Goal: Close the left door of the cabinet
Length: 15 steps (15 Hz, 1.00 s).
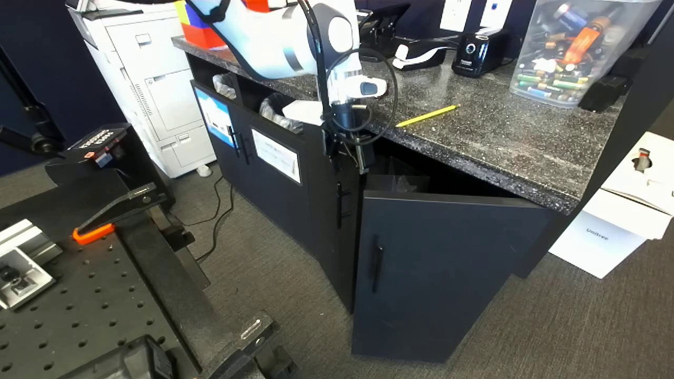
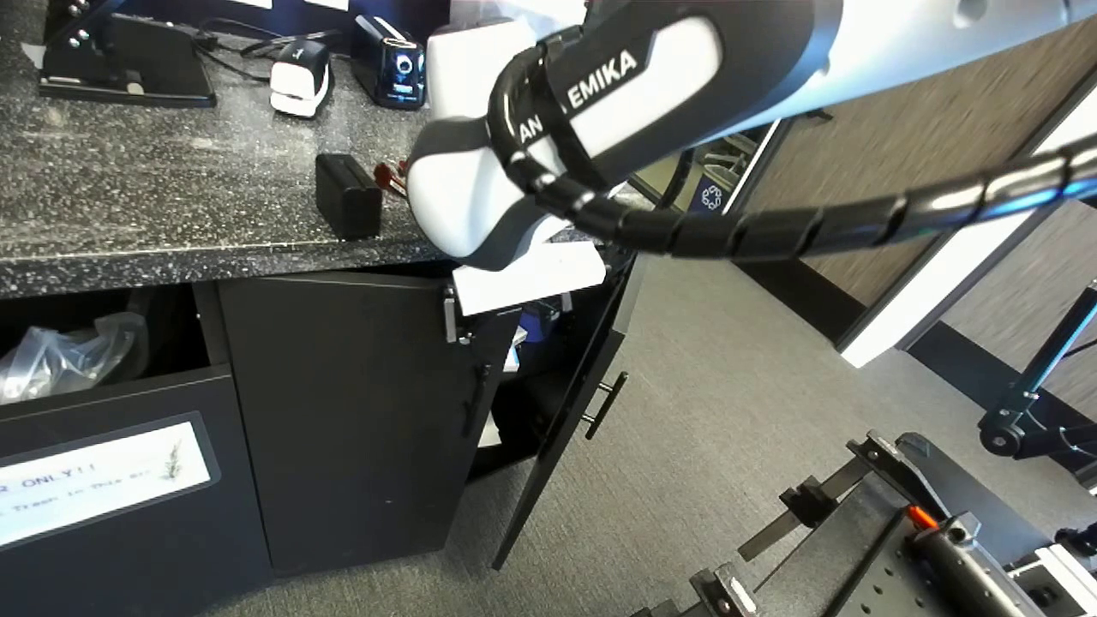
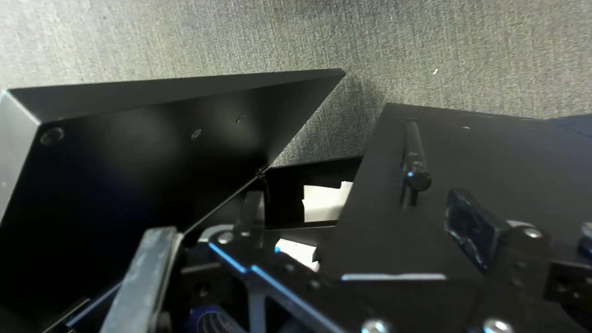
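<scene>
The cabinet (image 1: 489, 142) is dark navy with a speckled granite top. Its left door (image 2: 343, 420) is a tall dark panel standing partly ajar. It shows narrow and oblique in an exterior view (image 1: 329, 237). In the wrist view the left door (image 3: 462, 152) fills the right side, with its handle (image 3: 416, 162) near its free edge. My gripper (image 3: 360, 219) is open at the top of the left door. One finger is in front of its outer face, the other over the cabinet opening. The gripper shows in both exterior views (image 1: 346, 157) (image 2: 507, 310). Contact cannot be told.
The right door (image 1: 442, 263) stands wide open beside the left one, also in the wrist view (image 3: 162, 134). A yellow pencil (image 1: 427, 116), a clear battery bin (image 1: 574, 52) and a black block (image 2: 348, 195) sit on the top. A black workbench (image 1: 95, 295) stands opposite.
</scene>
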Motion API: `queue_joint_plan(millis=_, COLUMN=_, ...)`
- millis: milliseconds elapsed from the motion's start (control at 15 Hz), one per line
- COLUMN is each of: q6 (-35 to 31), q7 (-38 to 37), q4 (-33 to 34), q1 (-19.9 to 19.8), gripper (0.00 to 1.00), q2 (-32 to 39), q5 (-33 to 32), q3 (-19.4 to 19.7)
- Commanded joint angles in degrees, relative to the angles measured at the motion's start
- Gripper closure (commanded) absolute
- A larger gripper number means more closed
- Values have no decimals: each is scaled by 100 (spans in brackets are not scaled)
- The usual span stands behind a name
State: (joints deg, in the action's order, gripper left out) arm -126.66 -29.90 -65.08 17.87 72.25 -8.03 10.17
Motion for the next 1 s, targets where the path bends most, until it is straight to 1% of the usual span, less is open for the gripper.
queue_joint_plan(millis=0, q6=99, q7=-403, q4=681, q1=209, gripper=0, q2=579, q5=-379, q3=377)
queue_joint_plan(millis=333, q6=64, q7=-628, q4=1190, q1=321, gripper=0, q2=969, q5=-691, q3=553)
queue_joint_plan(millis=400, q6=19, q7=-588, q4=1171, q1=358, gripper=0, q2=969, q5=-669, q3=589)
queue_joint_plan(millis=467, q6=30, q7=-515, q4=1188, q1=338, gripper=0, q2=972, q5=-636, q3=536)
queue_joint_plan(millis=667, q6=44, q7=-261, q4=1018, q1=273, gripper=0, q2=781, q5=-492, q3=305)
queue_joint_plan(millis=933, q6=-26, q7=751, q4=383, q1=79, gripper=0, q2=119, q5=-189, q3=-425)
